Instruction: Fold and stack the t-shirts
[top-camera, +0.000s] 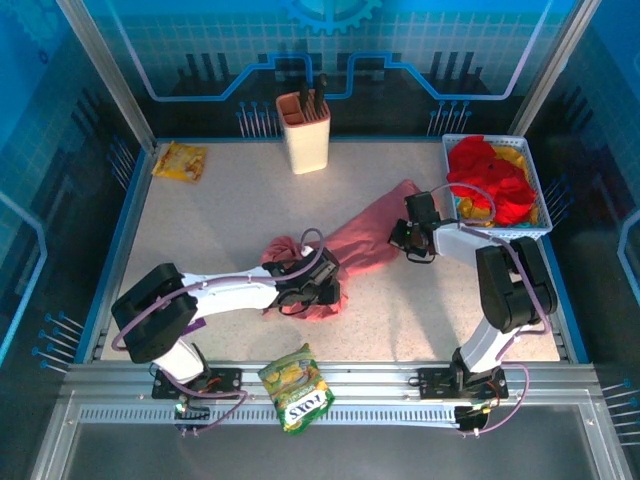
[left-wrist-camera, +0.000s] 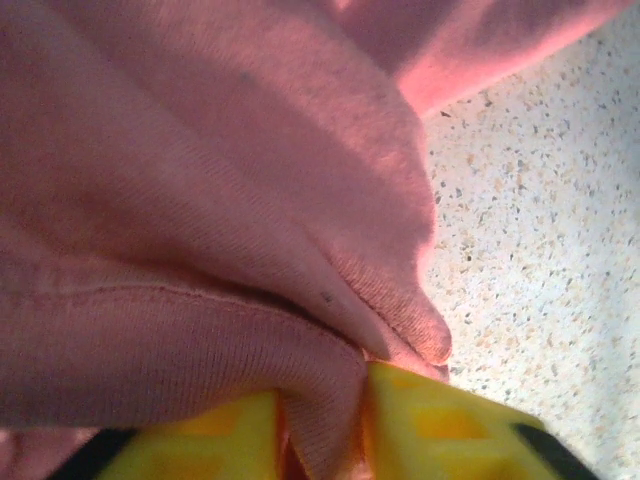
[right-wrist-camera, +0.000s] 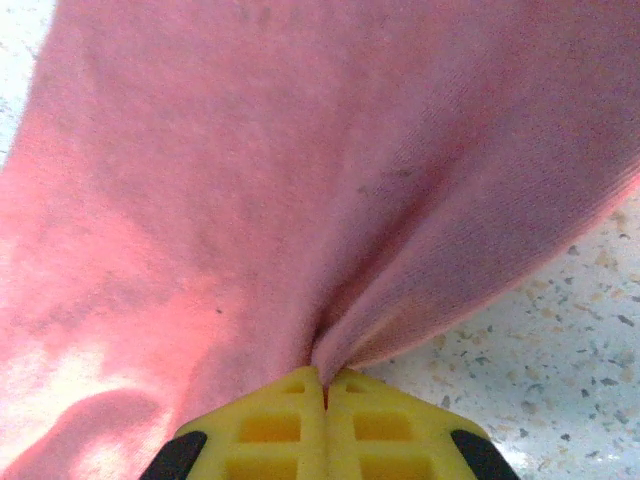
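Spreading looks the step in hand, the salmon-pink t-shirt (top-camera: 365, 240) lying bunched at the middle of the table (top-camera: 220, 220) with the left gripper (left-wrist-camera: 365, 400) closing on a hemmed fold and the right gripper (right-wrist-camera: 323, 385) pinching its other end, so next both should probably draw apart to flatten it

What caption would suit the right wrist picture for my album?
Yellow right end effector pinching a fold of the salmon-pink t-shirt, speckled table alongside.

Your top camera looks down over the whole bench (top-camera: 230, 215) from behind, while each wrist camera faces down, very close on the same pink t-shirt (top-camera: 362, 243).
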